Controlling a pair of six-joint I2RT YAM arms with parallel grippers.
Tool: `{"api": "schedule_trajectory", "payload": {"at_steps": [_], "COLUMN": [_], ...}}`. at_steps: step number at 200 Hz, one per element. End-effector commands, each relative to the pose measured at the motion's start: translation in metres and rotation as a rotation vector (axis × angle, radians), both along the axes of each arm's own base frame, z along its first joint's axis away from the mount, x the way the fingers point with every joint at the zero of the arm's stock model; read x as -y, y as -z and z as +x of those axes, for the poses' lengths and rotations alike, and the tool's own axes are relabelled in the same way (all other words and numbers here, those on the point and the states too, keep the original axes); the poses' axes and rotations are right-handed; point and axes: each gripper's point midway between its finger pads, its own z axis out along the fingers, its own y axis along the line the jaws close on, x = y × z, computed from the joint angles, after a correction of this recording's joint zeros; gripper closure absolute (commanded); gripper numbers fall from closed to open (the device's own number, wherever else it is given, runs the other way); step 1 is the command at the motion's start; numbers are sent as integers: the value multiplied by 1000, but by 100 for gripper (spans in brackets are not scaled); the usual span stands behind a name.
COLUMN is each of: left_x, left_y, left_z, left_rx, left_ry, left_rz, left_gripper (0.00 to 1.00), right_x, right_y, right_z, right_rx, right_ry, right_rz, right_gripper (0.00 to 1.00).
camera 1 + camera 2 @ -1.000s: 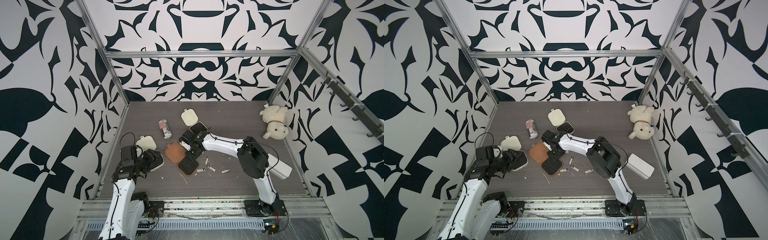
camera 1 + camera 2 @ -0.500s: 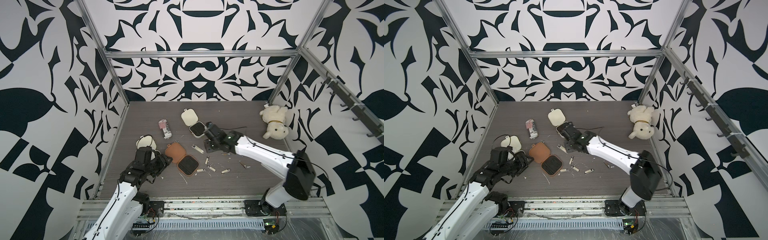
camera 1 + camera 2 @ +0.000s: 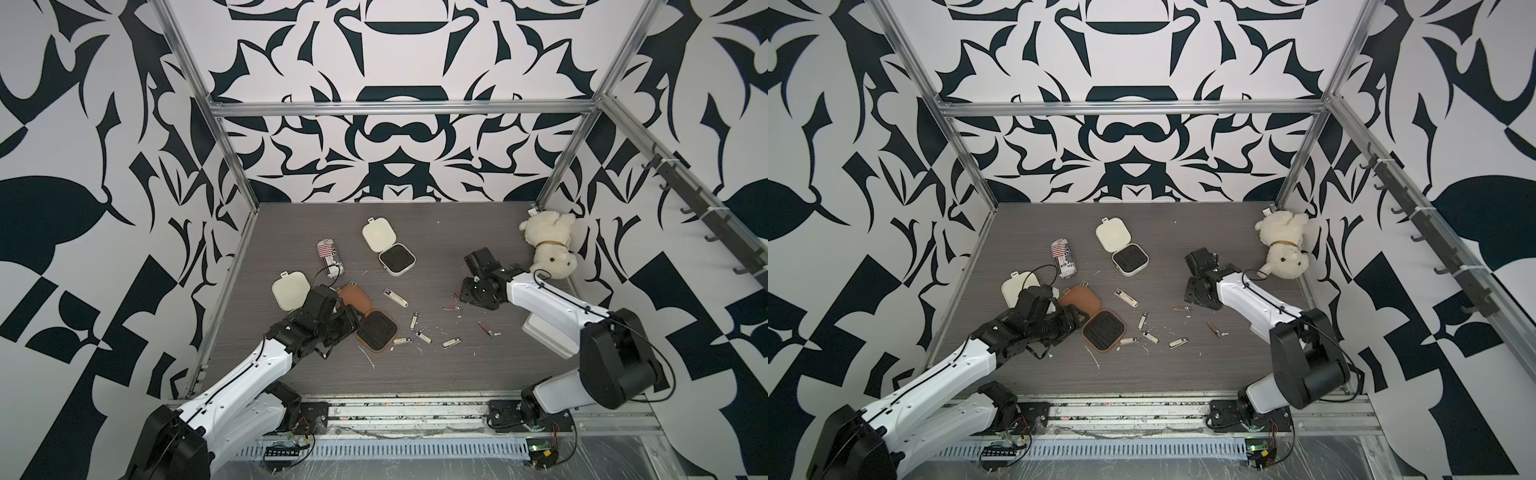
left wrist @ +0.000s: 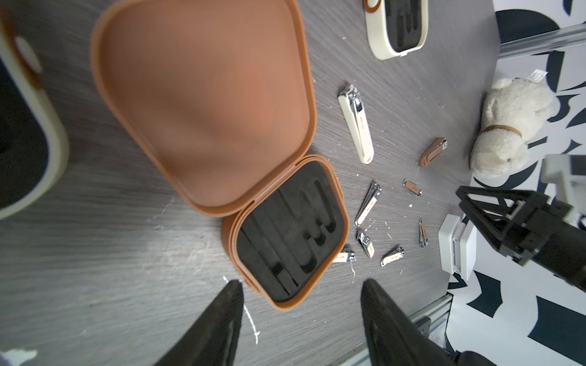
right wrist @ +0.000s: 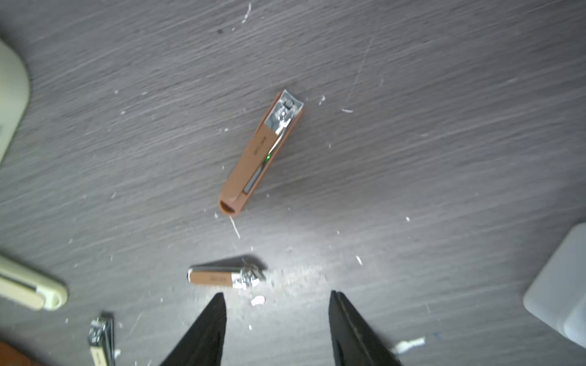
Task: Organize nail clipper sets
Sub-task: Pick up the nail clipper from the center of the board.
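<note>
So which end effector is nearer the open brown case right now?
Left. The left end effector hovers at a corner of the brown case; the right end effector is well off across the table, by a small brown clipper.

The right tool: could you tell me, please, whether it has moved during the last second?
Yes. The right tool has swung away from the open brown case, toward the plush dog.

Matt brown case point(image 4: 203, 95), shiny-metal brown clipper point(image 5: 261, 152), grainy wood-look table point(image 5: 444, 126).

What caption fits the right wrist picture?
Open right gripper poised near a small brown clipper, with a bigger brown clipper on the grey table.
</note>
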Motion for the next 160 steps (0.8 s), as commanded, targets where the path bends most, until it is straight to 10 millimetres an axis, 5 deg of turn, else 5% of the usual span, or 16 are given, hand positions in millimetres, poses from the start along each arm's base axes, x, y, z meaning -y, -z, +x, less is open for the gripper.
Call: {"api": "schedule_trajectory", "payload": {"at_steps": [1,59,160], "left_x": [2,2,0], "left_y": [-10,0,9], "left_z": [8,5,3], "left_rx": [41,25,19], "left_ry": [-8,-6,-14], "left_rz": [-6,-3,-7], "left_gripper": [36,36,35], "right_x": [0,9,8], "right_y": [-8,9,38], "right_z": [25,56,81], "right_rx": [28,-18,-81], "right_ry": [41,110,111], "right_rz": [11,-39,-80], "right_gripper": [44,42,40]}}
